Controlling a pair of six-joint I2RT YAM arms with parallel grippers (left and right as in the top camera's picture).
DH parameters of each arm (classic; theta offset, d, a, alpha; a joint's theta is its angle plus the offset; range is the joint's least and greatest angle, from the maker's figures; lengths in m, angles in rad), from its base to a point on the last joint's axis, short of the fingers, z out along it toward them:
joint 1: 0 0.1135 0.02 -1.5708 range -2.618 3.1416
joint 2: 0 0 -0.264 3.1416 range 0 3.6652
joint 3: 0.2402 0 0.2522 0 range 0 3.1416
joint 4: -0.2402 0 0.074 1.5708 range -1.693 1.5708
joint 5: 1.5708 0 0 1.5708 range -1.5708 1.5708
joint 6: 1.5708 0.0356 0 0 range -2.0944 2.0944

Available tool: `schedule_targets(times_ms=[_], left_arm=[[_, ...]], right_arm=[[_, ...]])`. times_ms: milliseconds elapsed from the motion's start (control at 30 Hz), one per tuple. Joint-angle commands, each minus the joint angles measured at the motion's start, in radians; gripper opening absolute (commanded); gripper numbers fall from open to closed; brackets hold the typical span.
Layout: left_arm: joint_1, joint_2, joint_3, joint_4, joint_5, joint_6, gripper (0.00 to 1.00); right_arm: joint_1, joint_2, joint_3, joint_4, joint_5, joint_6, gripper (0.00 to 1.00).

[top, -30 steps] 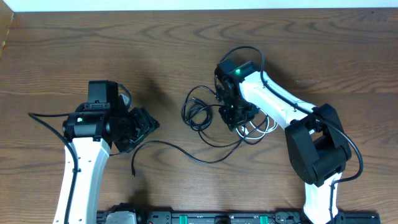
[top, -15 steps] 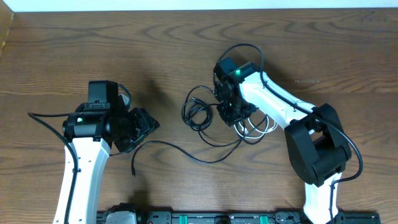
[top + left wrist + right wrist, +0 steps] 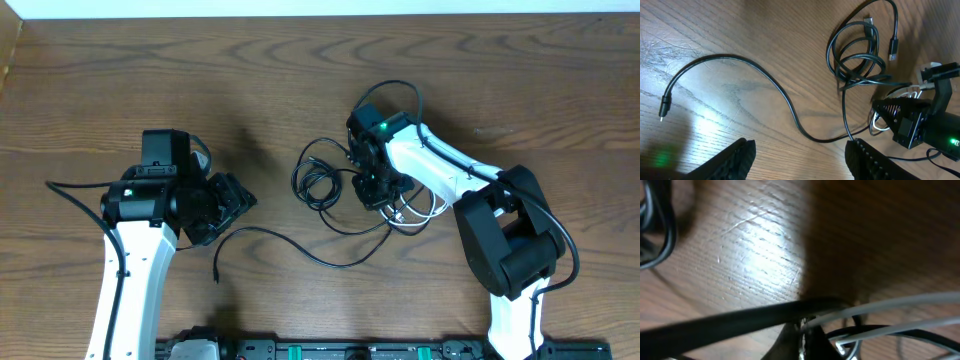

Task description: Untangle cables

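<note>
1. Currently the right wrist view is close and blurred. Black strands and the white cable (image 3: pixel 900 302) can be made out, converging at the tips of the right gripper (image 3: pixel 804 332) at the lower edge.
2. The right gripper is fully closed on the cables (image 3: pixel 860 76) at that junction. Which black cable the pinched strand belongs to cannot be told.
3. In the overhead view the right gripper's body covers the grip point and part of the white cable. White loops show just beside it.
4. The left wrist view cuts off the left gripper (image 3: pixel 801 147), so only its two finger ends show at the bottom edge. They stand well apart, with bare table (image 3: pixel 715 30) between them and nothing held.
5. The black coil (image 3: pixel 833 52) lies on the table between the two grippers, just beside the right one.
6. The long black cable (image 3: pixel 776 86) starts at a plug (image 3: pixel 663 106) near the left gripper and arcs towards the right gripper. Its far end is lost among crossing strands there.
7. A thick black cord (image 3: pixel 75 192) attached to the left arm trails over the table at the left. A second arm cord (image 3: pixel 400 85) arches above the right wrist.
8. A green light (image 3: pixel 382 126) glows on the right arm.
9. A base rail (image 3: pixel 330 350) runs along the near edge, cut off by the frame.
</note>
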Motion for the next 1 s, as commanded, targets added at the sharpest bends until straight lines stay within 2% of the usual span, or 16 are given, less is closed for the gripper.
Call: schedule_targets(times_ms=[0, 233, 267, 300, 500, 633, 767, 967], left_arm=[[-0.002, 0.0, 0.007, -0.002, -0.006, 0.017, 0.63], [-0.002, 0.0, 0.007, -0.002, -0.006, 0.016, 0.63], [-0.002, 0.0, 0.007, -0.002, -0.006, 0.017, 0.63], [-0.002, 0.0, 0.007, -0.002, -0.006, 0.017, 0.63], [-0.002, 0.0, 0.007, -0.003, -0.006, 0.016, 0.63], [-0.002, 0.0, 0.007, -0.003, -0.006, 0.016, 0.63], [-0.002, 0.0, 0.007, -0.003, -0.006, 0.017, 0.63], [-0.002, 0.0, 0.007, -0.002, -0.006, 0.016, 0.63]], right_arm=[[0.004, -0.007, 0.039, -0.016, -0.007, 0.022, 0.01], [-0.001, -0.04, 0.332, -0.252, -0.015, 0.022, 0.01], [-0.008, -0.058, 0.479, -0.341, -0.015, 0.021, 0.01], [-0.013, -0.068, 0.554, -0.381, -0.015, 0.021, 0.01], [-0.076, -0.105, 1.068, -0.531, -0.014, 0.02, 0.01], [-0.148, -0.131, 1.364, -0.513, 0.01, 0.024, 0.01], [-0.259, -0.171, 1.584, -0.465, 0.084, 0.106, 0.01], [-0.428, -0.251, 1.639, -0.356, 0.035, 0.203, 0.01]])
